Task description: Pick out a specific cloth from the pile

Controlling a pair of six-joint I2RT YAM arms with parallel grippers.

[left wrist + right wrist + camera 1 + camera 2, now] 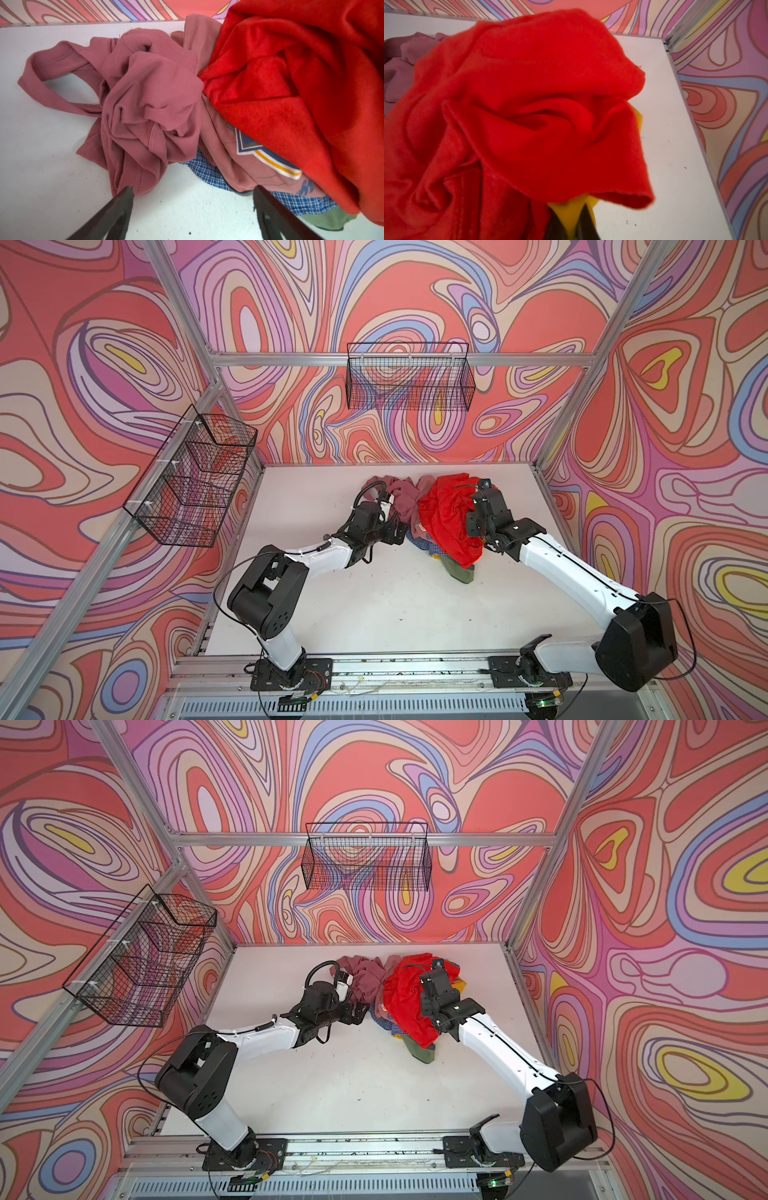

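Observation:
The pile lies at the back of the white table. On top of it is a bright red cloth, lying under my right wrist in both top views. The right gripper is shut on a fold of the mustard-yellow cloth, most of which is hidden under the red one. A yellow edge shows at the pile's right side. My left gripper stands open well above the table at the pile's left edge. One finger is at the dusty pink cloth, the other at the blue-checked fabric.
An olive green garment sticks out at the pile's near side. A printed pink shirt lies under the red cloth. Two black wire baskets hang on the back wall and the left wall. The bare table spreads towards the arm bases.

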